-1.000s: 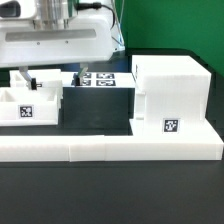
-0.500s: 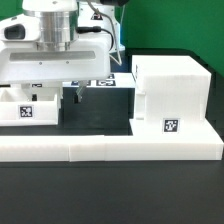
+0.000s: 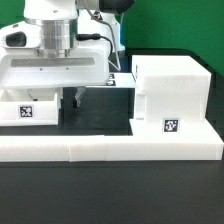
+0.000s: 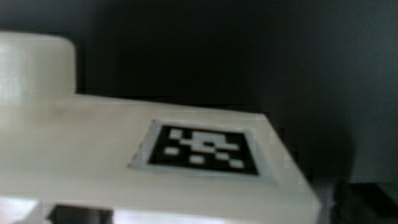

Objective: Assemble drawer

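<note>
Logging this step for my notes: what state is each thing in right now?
housing: upright, apart from the tray.
tray: upright, outside the housing.
tool: low at the tray; open.
L-shaped wall: lying low, in front of housing and tray.

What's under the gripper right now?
A small white tray with a square tag sits beneath the gripper. The arm's body covers the tray's inside, so its contents are hidden; the jaws stand open.
</note>
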